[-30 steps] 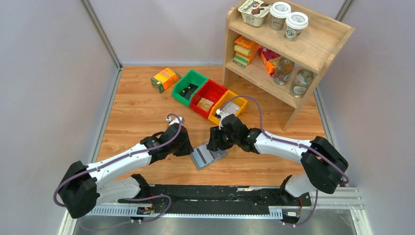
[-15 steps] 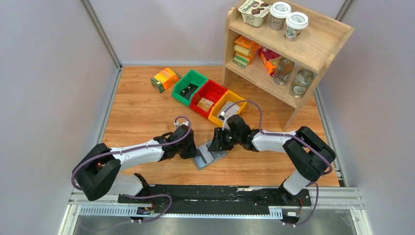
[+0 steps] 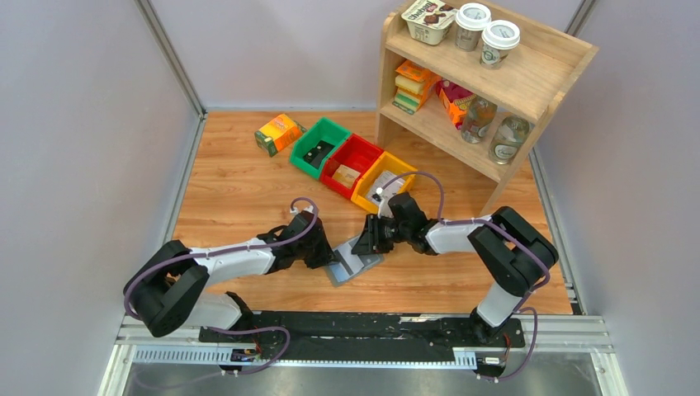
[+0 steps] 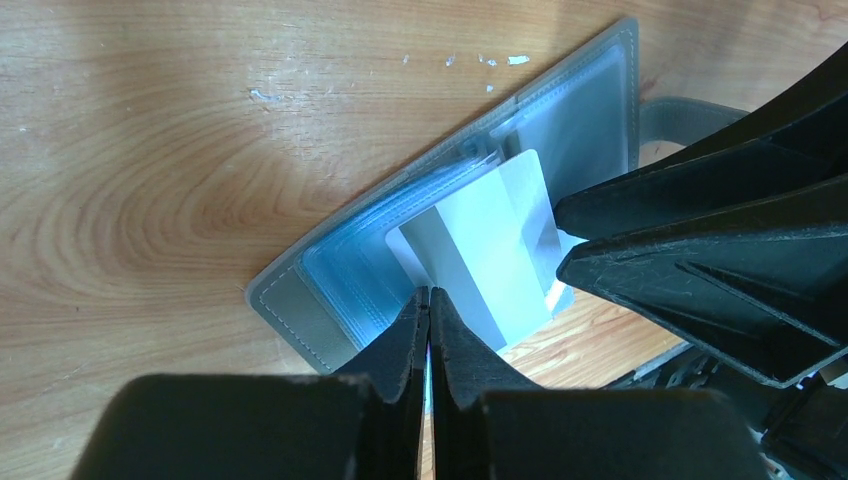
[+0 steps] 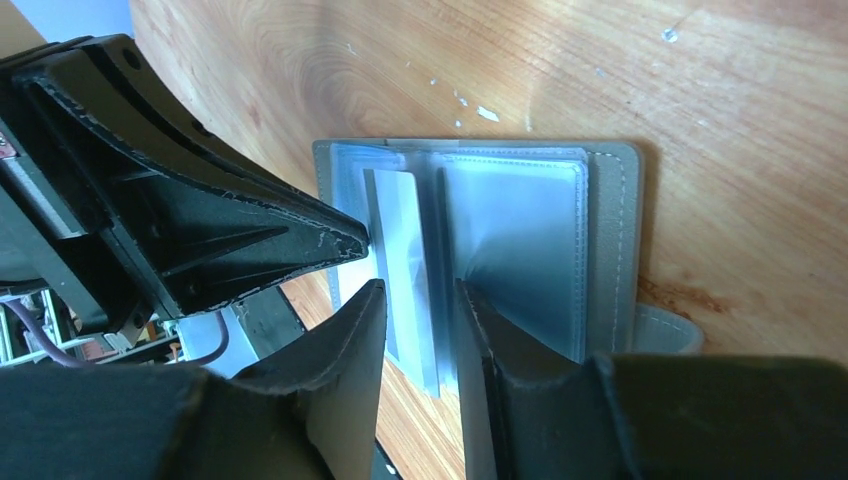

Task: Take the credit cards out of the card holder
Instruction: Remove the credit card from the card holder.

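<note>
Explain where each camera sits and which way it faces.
Top external: above and behind the arms, looking down at the table; both arms show.
Left wrist: on the left arm, looking down past the left gripper at the card holder.
Right wrist: on the right arm, looking past the right gripper at the same card holder.
Shared: both wrist views show the open card holder and the other arm's gripper.

Wooden shelf [image 3: 536,68], green bin [image 3: 337,128], red bin [image 3: 368,148], yellow bin [image 3: 398,162], orange-green carton [image 3: 279,134]

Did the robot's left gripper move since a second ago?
Yes. The left gripper has slid right and a bit nearer the arm bases, away from the green bin and up to the card holder.
</note>
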### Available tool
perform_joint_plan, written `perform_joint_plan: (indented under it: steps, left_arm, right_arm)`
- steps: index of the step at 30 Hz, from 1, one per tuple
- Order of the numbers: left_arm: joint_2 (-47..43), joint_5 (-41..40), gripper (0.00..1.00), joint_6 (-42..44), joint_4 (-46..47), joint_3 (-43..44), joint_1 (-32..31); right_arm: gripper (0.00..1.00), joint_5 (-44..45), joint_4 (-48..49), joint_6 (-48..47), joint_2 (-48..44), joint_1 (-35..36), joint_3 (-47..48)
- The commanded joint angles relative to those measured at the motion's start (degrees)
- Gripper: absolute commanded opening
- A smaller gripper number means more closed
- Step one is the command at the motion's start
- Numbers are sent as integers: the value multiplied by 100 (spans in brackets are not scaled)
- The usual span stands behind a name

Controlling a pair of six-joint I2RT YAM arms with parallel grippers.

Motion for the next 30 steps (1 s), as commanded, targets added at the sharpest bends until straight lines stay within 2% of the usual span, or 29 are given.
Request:
perform_joint_plan:
  steps: [1, 8, 12, 14, 19, 30]
  left_arm:
    - [30, 14, 5, -38, -125, -142, 39]
    - [22, 14, 4, -30, -134, -134, 31]
    - [39, 32, 4, -38, -125, -125, 39]
    - [48, 32, 3, -21, -134, -134, 48]
    - [162, 84, 0, 6, -108, -125, 57]
    - [171, 129, 0, -12, -46, -178, 92]
  right_arm:
    - [33, -200, 392, 51, 105, -2, -8]
    - [33, -314, 436, 51, 254, -11, 62]
    - [27, -376, 462, 51, 316, -2, 89]
    - [22, -393, 488, 51, 316, -2, 80]
    - [1, -429, 523, 7, 272, -55, 45]
    - [0, -543, 480, -142, 9, -424, -192]
